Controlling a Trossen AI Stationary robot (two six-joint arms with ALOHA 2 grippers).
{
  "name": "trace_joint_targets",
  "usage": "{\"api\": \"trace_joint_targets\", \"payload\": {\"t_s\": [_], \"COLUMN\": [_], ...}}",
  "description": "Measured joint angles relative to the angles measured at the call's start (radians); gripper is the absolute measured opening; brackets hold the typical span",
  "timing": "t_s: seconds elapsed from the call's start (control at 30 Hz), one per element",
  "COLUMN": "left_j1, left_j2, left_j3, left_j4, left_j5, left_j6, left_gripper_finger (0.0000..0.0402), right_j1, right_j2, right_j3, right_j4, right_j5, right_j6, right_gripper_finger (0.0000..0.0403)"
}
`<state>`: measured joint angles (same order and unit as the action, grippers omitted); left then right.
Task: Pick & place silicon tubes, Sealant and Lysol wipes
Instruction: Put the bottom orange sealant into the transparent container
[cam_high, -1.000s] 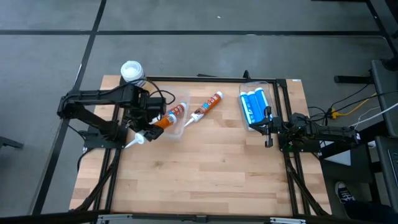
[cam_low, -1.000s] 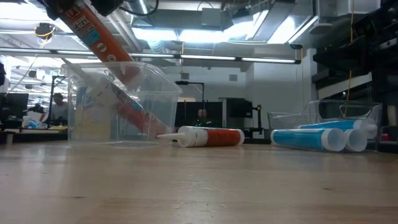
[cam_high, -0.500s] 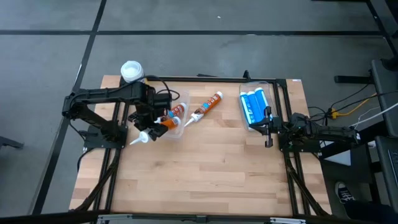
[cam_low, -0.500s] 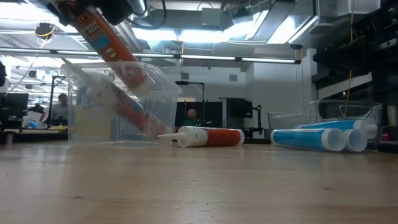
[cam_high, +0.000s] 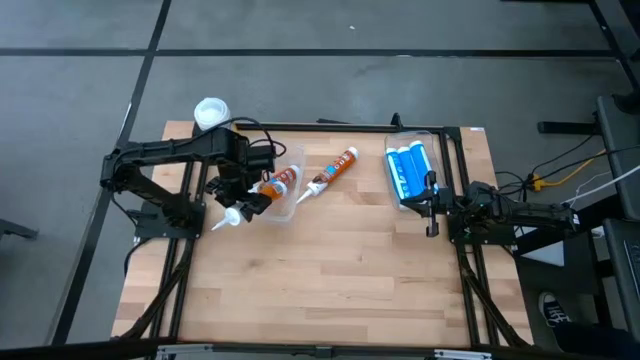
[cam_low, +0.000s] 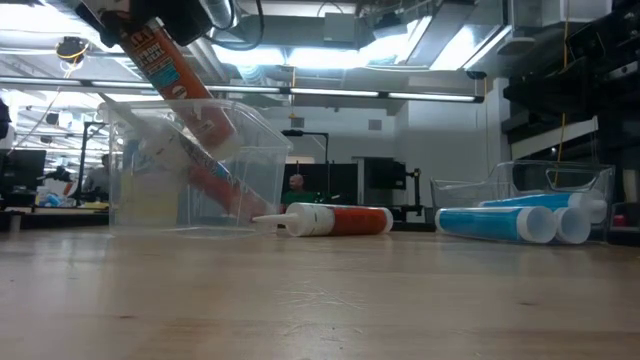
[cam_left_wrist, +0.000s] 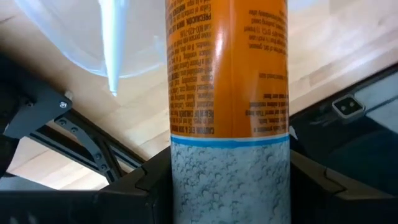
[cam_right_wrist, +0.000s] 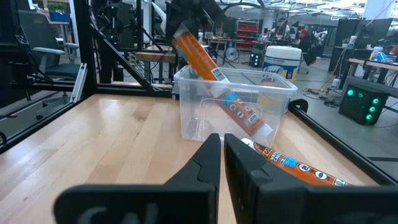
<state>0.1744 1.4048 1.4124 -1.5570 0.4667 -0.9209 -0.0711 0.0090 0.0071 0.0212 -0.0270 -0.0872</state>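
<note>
The left claw (cam_high: 243, 196) can be seen from above, at the end of the dark arm. The low view cuts it off at the top edge. Its own wrist camera shows the two dark fingers (cam_left_wrist: 326, 186) pressed on either side of an orange tube (cam_left_wrist: 227, 81), so it has a firm hold of that tube. The tube is tilted, with its white nozzle (cam_high: 222, 220) pointing up and out past the clear bin (cam_low: 190, 165). The bin stands on the wooden counter (cam_high: 330, 260) near the back left. Its walls are see-through, and a second orange tube (cam_right_wrist: 239, 112) leans inside it.

A third orange tube (cam_high: 333, 172) lies flat on the counter, just beside the bin, with its white tip toward the bin. Three blue tubes (cam_high: 409, 172) lie side by side in another clear tray (cam_low: 520, 180) at the back right.

The Lysol wipes (cam_high: 211, 114) stand at the back left corner of the counter, behind the left arm. From above only the round white lid shows. In the right wrist view it is half hidden behind the bin (cam_right_wrist: 278, 65).

The right claw (cam_right_wrist: 222, 155) hangs well above the right side of the counter, fingers closed together, holding nothing.
</note>
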Motion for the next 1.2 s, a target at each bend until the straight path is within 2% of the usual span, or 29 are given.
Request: {"api": "trace_joint_targets", "payload": {"t_s": [0.47, 1.2], "left_j1": [0.006, 0.031], "left_j2": [0.020, 0.141], "left_j3": [0.000, -0.001], "left_j4": [0.059, 0.097], "left_j5": [-0.026, -0.047], "left_j6": [-0.105, 0.027], "left_gripper_finger": [0.0206, 0.0206], "right_j1": [0.000, 0.000], "right_j2": [0.000, 0.000], "right_j3": [0.000, 0.000], "right_j4": [0.000, 0.000], "right_j5": [0.000, 0.000], "right_j6": [0.000, 0.000], "right_gripper_finger": [0.0025, 0.0025]}}
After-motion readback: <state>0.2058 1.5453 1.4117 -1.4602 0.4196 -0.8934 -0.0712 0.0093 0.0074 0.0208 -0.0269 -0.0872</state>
